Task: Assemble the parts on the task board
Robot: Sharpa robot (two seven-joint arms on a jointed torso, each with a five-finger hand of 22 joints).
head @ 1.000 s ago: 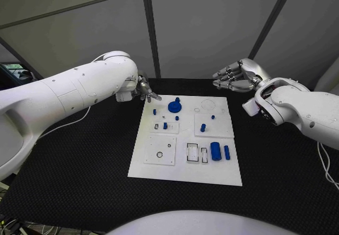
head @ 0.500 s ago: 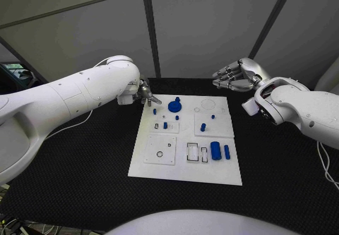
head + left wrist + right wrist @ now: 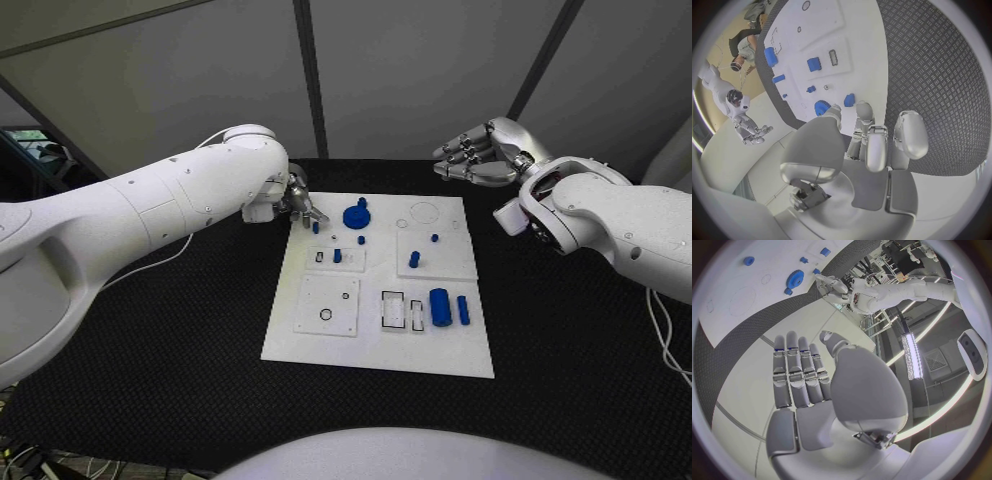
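Black textured table (image 3: 173, 330); white task board (image 3: 378, 345) flat at centre, apparently alone.

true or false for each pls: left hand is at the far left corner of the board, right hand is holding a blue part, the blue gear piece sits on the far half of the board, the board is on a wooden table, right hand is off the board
1. The left hand is at the far left corner of the task board. True.
2. The right hand holds a blue part. False: it holds nothing, raised beyond the board's far right corner.
3. The blue gear piece sits on the board's far half. True.
4. The board lies on a wooden table. False: the table is black and textured.
5. The right hand is off the board. True.
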